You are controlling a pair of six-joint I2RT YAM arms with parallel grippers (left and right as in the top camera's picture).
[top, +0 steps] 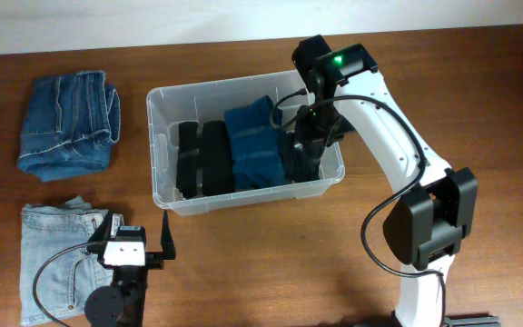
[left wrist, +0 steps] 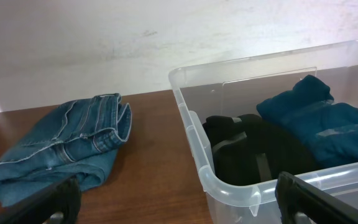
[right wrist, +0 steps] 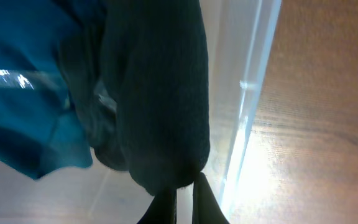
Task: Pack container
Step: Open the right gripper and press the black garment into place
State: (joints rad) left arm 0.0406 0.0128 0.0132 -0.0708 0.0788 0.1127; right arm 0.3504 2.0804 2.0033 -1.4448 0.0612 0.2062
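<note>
The clear plastic container (top: 159, 159) stands mid-table. It holds black folded garments (top: 203, 159) at its left, a blue folded garment (top: 254, 145) in the middle and a dark garment (top: 296, 156) at its right end. My right gripper (top: 307, 145) reaches down inside the right end. In the right wrist view its fingers (right wrist: 183, 198) are pinched on the lower edge of the dark garment (right wrist: 160, 93), beside the container wall (right wrist: 247, 124). My left gripper (top: 136, 238) is open and empty at the front left, near the container's corner (left wrist: 204, 177).
Folded dark blue jeans (top: 69, 125) lie at the back left and also show in the left wrist view (left wrist: 67, 149). Light blue jeans (top: 53, 259) lie at the front left, partly under the left arm. The right arm's base (top: 434, 222) stands at the right.
</note>
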